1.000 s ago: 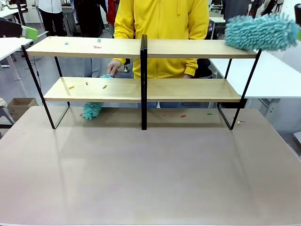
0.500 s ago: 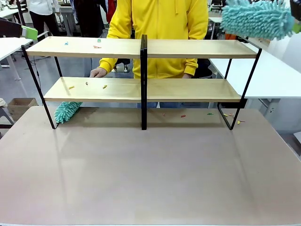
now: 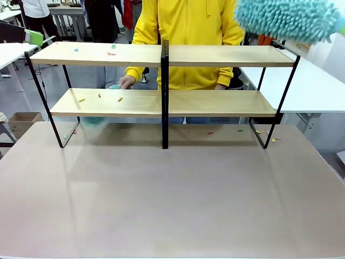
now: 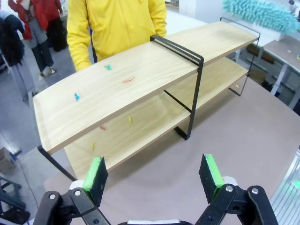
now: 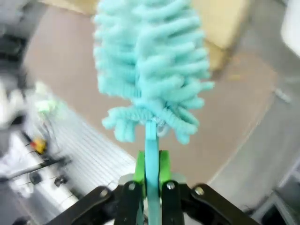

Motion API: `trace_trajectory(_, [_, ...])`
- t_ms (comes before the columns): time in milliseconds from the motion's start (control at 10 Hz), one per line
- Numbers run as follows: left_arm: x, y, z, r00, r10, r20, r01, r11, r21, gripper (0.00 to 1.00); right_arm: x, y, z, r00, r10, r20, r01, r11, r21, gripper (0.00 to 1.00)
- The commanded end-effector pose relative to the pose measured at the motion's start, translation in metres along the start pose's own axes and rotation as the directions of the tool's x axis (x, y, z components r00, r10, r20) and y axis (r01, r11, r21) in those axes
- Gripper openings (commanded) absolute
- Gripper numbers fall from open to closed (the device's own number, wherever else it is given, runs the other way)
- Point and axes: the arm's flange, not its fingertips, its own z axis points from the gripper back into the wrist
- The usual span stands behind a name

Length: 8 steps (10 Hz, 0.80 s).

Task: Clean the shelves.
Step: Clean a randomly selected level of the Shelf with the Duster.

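The shelves (image 3: 161, 56) stand across the far half of the table, two light-wood boards on a black frame; they also show from above in the left wrist view (image 4: 140, 79). Small coloured bits (image 3: 110, 53) lie on the left halves of both boards. My right gripper (image 5: 151, 161) is shut on the thin handle of a fluffy teal duster (image 5: 152, 65). That duster (image 3: 285, 19) hangs just above the top board's right end. My left gripper (image 4: 153, 173) is open and holds nothing, above the table in front of the shelves' left end.
A person in a yellow hoodie (image 3: 186, 32) stands behind the shelves, one hand (image 3: 126, 82) at the lower board, with a blurred teal duster (image 3: 94, 121) moving below it. More coloured bits (image 3: 210, 132) lie on the table under the right half. White tables flank both sides.
My right duster has lifted off the top board's right end and shifted left. The person's duster swept left under the lower board, then back right, now blurred.
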Motion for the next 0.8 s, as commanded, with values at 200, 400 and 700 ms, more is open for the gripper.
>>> trace_trajectory(200, [-0.002, 0.000, 0.000, 1.000, -0.009, -0.001, 0.009, 1.000, 0.000, 1.00, -0.122, -0.010, 0.096, 0.962, 0.252, 0.108, -0.274, 0.900, 0.339, 0.12])
trace_trajectory(400, [-0.002, 0.000, 0.000, 1.000, -0.009, -0.001, 0.009, 1.000, 0.000, 1.00, -0.185, -0.008, 0.091, 0.913, 0.387, 0.130, -0.408, 0.845, 0.345, 0.12])
trace_trajectory(700, [-0.002, 0.000, 0.000, 1.000, -0.009, -0.001, 0.009, 1.000, 0.000, 1.00, -0.180, -0.001, 0.094, 0.938, 0.319, 0.132, -0.345, 0.874, 0.343, 0.12])
